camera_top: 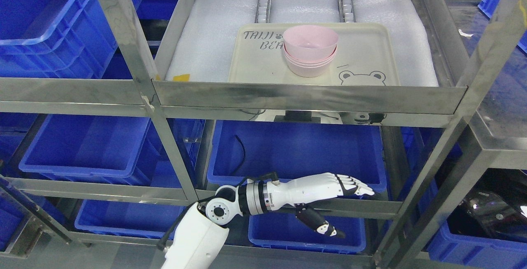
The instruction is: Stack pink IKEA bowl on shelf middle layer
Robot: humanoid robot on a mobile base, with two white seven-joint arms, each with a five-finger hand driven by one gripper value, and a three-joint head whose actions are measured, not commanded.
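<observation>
Pink bowls (pixel 310 50) sit nested on the tray (pixel 247 67); my left hand (pixel 329 188) hangs open below, not yet at the bowls, rising toward the tray next.

L robot hand (pixel 329 188) low, fingers extended, empty.

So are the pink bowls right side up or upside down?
Right side up: the pink bowls sit nested on the tray, openings up.
</observation>
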